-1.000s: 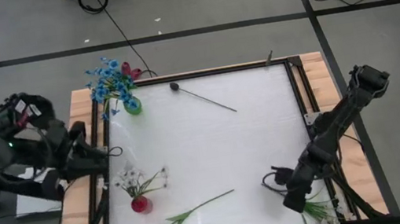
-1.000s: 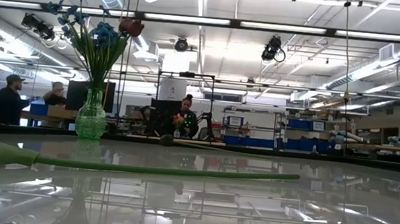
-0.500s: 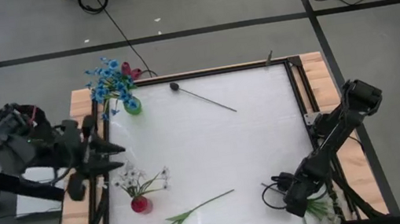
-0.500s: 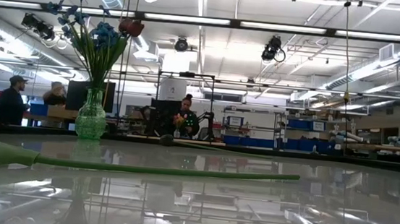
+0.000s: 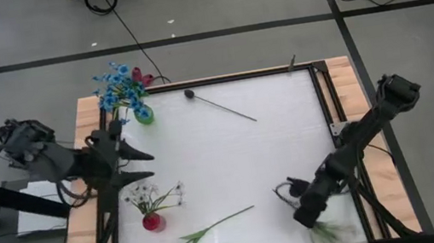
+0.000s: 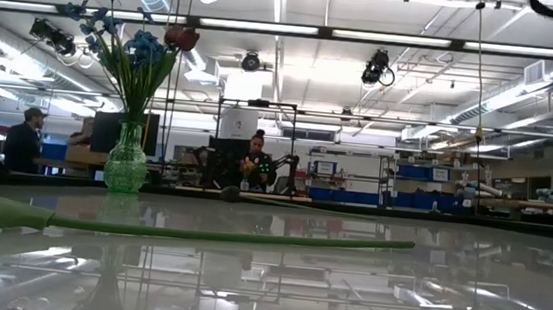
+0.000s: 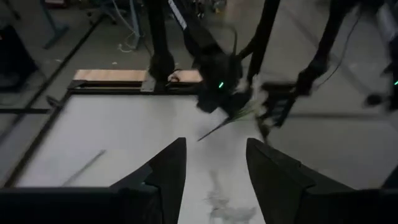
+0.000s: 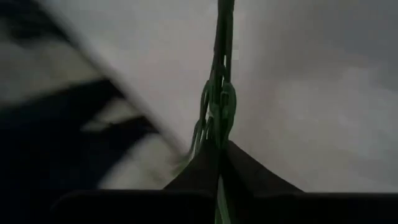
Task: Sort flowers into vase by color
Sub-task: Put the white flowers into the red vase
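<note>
R pincer (image 5: pixel 306 211) low, clamping green flower stem (image 8: pixel 219 106), L pincer (image 7: pixel 212 171) wide, table edge

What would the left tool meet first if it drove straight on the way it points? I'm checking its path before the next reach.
Probably nothing close. The left tool, open, points across bare table toward the far side, where the right tool holds a green stem. The white flowers seem off that line, though height is unclear.
</note>
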You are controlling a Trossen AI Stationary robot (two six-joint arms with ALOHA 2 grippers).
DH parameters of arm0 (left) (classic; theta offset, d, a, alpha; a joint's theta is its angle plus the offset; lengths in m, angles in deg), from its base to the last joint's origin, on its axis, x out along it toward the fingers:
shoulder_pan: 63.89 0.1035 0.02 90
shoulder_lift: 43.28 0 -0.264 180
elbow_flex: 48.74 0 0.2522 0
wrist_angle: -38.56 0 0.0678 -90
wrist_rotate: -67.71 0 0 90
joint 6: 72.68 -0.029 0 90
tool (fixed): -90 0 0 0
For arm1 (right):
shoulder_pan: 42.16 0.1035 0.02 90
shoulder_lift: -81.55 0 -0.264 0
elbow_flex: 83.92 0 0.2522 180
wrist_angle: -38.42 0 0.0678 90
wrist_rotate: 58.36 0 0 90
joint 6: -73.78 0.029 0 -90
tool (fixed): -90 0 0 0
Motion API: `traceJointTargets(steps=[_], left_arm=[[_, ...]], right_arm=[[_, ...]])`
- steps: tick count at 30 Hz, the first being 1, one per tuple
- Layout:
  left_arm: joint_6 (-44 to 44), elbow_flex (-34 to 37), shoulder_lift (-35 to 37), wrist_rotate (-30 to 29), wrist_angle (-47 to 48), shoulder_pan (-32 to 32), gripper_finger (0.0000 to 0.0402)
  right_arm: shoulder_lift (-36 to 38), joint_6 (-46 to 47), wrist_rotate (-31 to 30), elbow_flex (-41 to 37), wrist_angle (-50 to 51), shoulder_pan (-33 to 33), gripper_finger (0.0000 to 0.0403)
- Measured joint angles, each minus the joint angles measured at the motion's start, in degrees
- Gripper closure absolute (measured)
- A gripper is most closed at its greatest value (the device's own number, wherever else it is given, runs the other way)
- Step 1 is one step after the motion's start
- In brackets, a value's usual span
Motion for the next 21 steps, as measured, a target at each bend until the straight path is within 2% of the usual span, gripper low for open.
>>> traceJointTargets(steps=[4,12,21], left_arm=[[-6.7,0.0,-1.6,0.1,1.5,1.3,0.023],[-17.6,0.0,-7.3,0.1,2.8,5.2,0.023],[-29.9,0.0,-16.3,1.5,0.3,9.6,0.023]], right_arm=[[3.3,5.3,-1.2,0.0,-10.5,-5.7,0.0386],[4.1,9.0,2.7,0.0,-34.3,-18.6,0.0374],[1.6,19.5,7.9,0.0,-48.6,-28.9,0.0379]])
